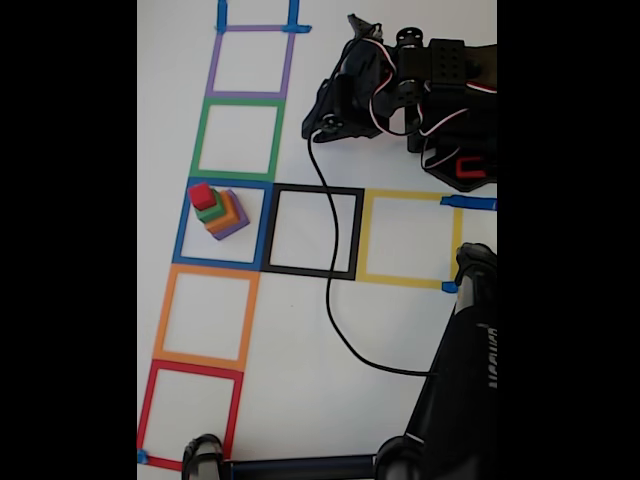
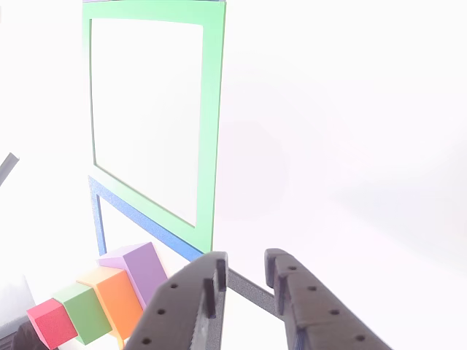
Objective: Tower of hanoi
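Observation:
The tower of hanoi (image 1: 220, 212) stands stacked inside the blue tape square (image 1: 184, 240): purple cube at the bottom, then orange, then green, with the red cube (image 1: 202, 196) on top. In the other view the same stack shows at the bottom left, with purple (image 2: 144, 267), orange (image 2: 118, 295), green (image 2: 84, 313) and red (image 2: 49, 324). My gripper (image 1: 325, 118) hangs to the right of the green tape square (image 1: 277, 140), well apart from the tower. Seen from the other view, the gripper (image 2: 244, 264) is slightly open with nothing between its fingers (image 2: 208, 288).
Tape squares lie in a column: purple, green, blue, orange (image 1: 160, 320), red (image 1: 145, 410). Black (image 1: 356, 235) and yellow (image 1: 410, 280) squares sit right of the blue one. A black cable (image 1: 333, 290) crosses the black square. A dark stand (image 1: 460, 380) rises at the bottom right.

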You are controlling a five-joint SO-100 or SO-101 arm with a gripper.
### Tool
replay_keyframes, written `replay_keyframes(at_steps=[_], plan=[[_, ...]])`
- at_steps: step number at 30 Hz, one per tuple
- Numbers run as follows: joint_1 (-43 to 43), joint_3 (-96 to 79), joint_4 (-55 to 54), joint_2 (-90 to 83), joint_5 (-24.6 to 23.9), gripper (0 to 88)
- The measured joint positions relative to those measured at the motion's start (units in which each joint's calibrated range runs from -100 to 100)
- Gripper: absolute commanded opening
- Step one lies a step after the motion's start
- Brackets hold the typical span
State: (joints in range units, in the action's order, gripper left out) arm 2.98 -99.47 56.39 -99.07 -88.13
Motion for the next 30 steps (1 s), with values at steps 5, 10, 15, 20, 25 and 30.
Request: replay_keyframes(at_steps=[5,10,15,20,25,30], plan=[[0.0,0.0,0.0,0.0,0.0,1.5],[0.0,0.0,0.0,0.0,0.0,1.5],[0.0,0.0,0.0,0.0,-0.2,1.5],[0.0,0.0,0.0,0.0,-0.2,1.5],[0.0,0.0,0.0,0.0,-0.2,1.5],[0.0,0.0,0.0,0.0,0.5,1.5]])
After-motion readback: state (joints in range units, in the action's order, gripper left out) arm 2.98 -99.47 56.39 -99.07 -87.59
